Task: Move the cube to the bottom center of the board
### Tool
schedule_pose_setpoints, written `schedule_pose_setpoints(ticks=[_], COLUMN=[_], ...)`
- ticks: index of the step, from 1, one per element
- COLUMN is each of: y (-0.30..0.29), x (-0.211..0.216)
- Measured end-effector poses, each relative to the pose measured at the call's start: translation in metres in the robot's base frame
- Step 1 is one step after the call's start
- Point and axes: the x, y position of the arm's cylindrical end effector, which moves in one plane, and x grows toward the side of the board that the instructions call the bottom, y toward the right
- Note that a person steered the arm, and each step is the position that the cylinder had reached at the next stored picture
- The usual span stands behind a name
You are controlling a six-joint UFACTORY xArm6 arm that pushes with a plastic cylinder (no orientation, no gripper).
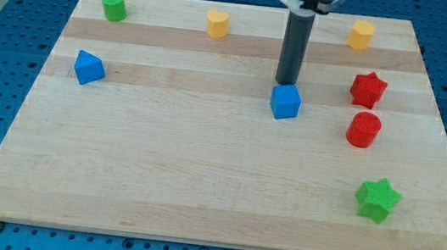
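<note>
A blue cube (285, 102) sits on the wooden board (199, 182), right of the board's middle and in its upper half. My tip (286, 82) is the lower end of the dark rod and stands just above the cube in the view, at its top edge, touching it or nearly so.
A blue wedge-like block (89, 67) lies at the view's left. A green cylinder (114, 7), a yellow heart-like block (217, 23) and a yellow block (360, 34) line the top. A red star (368, 89), a red cylinder (364, 129) and a green star (378, 199) stand at the right.
</note>
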Motion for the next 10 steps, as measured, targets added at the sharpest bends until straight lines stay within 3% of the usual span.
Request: schedule_pose_setpoints(ticks=[2,3,4,5,6,7,10], y=[0.064,0.048,0.006,-0.072,-0.103,-0.093,-0.233], x=[-0.020,0.014,0.052,0.104,0.100,0.077,0.068])
